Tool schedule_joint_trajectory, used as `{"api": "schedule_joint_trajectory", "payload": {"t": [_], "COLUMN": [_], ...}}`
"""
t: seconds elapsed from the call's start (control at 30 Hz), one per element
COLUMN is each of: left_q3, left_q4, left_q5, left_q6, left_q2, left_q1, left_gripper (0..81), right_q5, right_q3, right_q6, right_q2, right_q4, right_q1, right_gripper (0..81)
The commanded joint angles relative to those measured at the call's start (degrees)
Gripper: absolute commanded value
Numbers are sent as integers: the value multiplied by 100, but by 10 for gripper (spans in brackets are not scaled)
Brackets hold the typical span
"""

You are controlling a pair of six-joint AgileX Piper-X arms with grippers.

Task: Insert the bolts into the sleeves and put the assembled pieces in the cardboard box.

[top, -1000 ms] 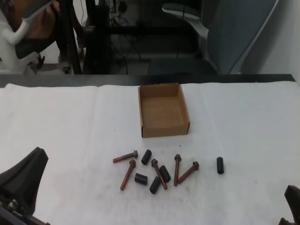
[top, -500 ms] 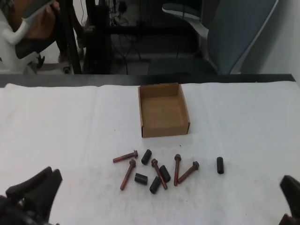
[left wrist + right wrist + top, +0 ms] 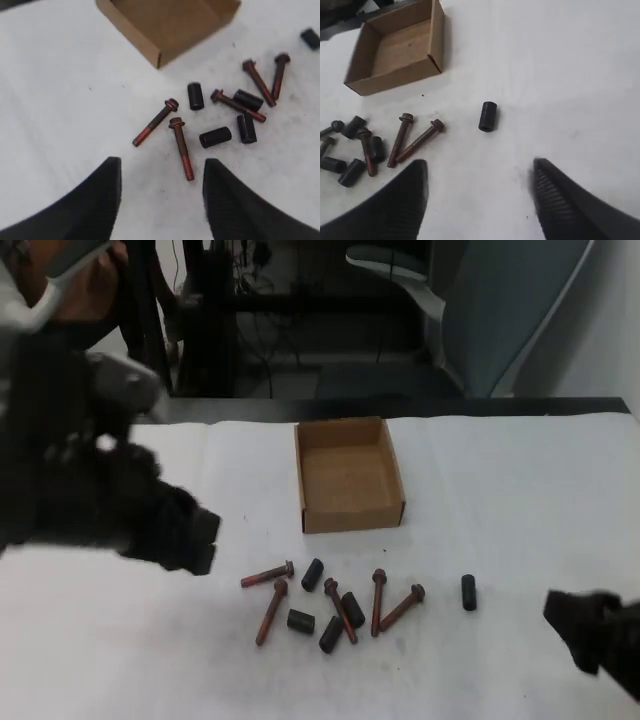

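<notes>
— High view?
— Cardboard box [image 3: 355,515] empty; bolts [image 3: 267,575] and sleeves [image 3: 312,574] loose, none joined.
— Left wrist view?
— The left gripper [image 3: 162,200] gapes empty, a bolt [image 3: 181,147] just ahead.
— Right wrist view?
— The right gripper [image 3: 480,200] gapes too, a lone sleeve [image 3: 488,116] ahead.

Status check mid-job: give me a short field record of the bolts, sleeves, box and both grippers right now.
bolts: five, loose on the bench, none inside a sleeve
sleeves: five; four mixed among the bolts
lone sleeve: apart from the pile, on the right arm's side
cardboard box: open, beyond the pile, nothing seen inside
left gripper: open, holding nothing, above the bench near the pile
right gripper: open, holding nothing, lone sleeve ahead of it
assembled pieces: none yet
</notes>
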Motion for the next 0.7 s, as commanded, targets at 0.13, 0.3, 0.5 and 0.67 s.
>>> {"api": "schedule_joint_trajectory", "payload": {"t": [0.13, 0.3, 0.5, 0.67], "left_q3": [-1140, -1638, -2091, -2461], "left_q4": [448, 379, 422, 650], "left_q5": [-335, -853, -1305, -1432], "left_q6": [1667, 2330, 2949, 3257], "left_q2": [1610, 2399, 3261, 3764], "left_q1": [-409, -641, -686, -686], "left_gripper": [581, 581, 581, 581], "right_q5": [87, 97, 219, 138], "right_q3": [-1713, -2517, -2992, -3088], "right_q6": [-71, -159, -235, -235], "right_q2": [2902, 4388, 5399, 5772], "right_q4": [254, 239, 70, 90], "right_q1": [-29, -29, -41, -67], "right_gripper": [582, 582, 582, 582]}}
